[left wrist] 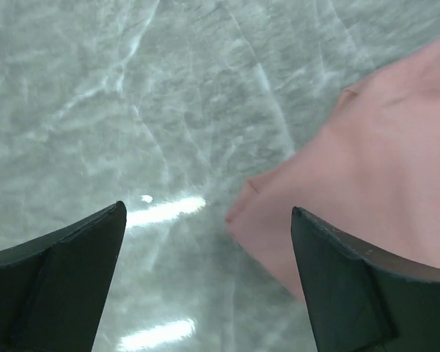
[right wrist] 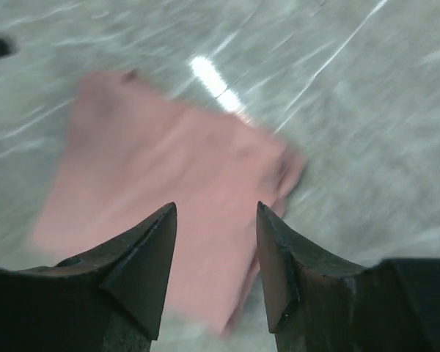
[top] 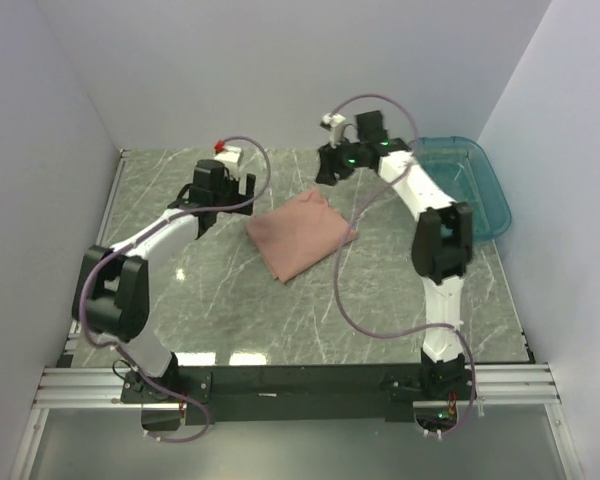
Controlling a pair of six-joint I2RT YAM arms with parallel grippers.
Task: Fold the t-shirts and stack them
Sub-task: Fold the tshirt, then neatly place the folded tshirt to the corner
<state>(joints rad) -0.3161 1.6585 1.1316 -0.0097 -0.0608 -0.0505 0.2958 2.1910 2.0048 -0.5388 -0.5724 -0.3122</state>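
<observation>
One folded salmon-pink t-shirt [top: 301, 236] lies flat in the middle of the marble table, its print hidden. My left gripper [top: 223, 190] hovers just left of it, jaws wide open and empty; in the left wrist view [left wrist: 207, 213] the t-shirt's corner [left wrist: 367, 183] lies under and beyond the right finger [left wrist: 352, 279]. Raised over the t-shirt's far right edge, my right gripper [top: 332, 165] has its jaws apart with nothing between them. In the blurred right wrist view [right wrist: 215, 209] the t-shirt [right wrist: 169, 176] lies below the fingertips, apart from them.
A teal plastic tub [top: 470, 180] stands at the table's right edge, behind the right arm. White walls close in the table on the left, back and right. Purple cables loop off both arms.
</observation>
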